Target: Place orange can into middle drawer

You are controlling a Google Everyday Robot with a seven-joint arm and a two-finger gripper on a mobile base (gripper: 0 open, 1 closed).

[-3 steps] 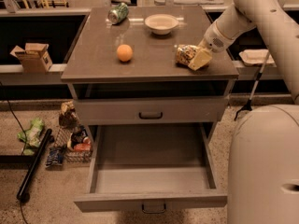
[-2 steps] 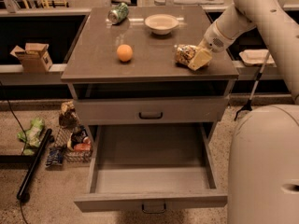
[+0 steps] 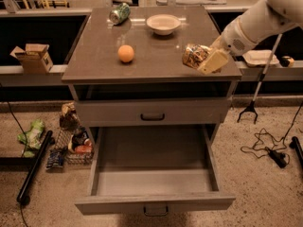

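The orange can [image 3: 194,56], shiny, crinkled, gold-brown and white, hangs tilted just above the front right corner of the cabinet top [image 3: 156,56]. My gripper [image 3: 204,59] reaches in from the right on a white arm. It is shut on the can, with a pale yellow finger [image 3: 215,60] against the can's right side. The middle drawer [image 3: 154,203] is pulled wide open below. Its grey floor [image 3: 151,150] is bare, and a small dark handle [image 3: 156,211] sits on its front. The gripper and can are above and behind the drawer's right side.
An orange ball [image 3: 125,53], a green can [image 3: 119,13] and a white bowl [image 3: 163,23] sit on the top. The top drawer [image 3: 152,117] is closed. A cardboard box [image 3: 33,56], snack bags [image 3: 71,136] and a black pole [image 3: 33,167] are left; cables [image 3: 270,150] lie right.
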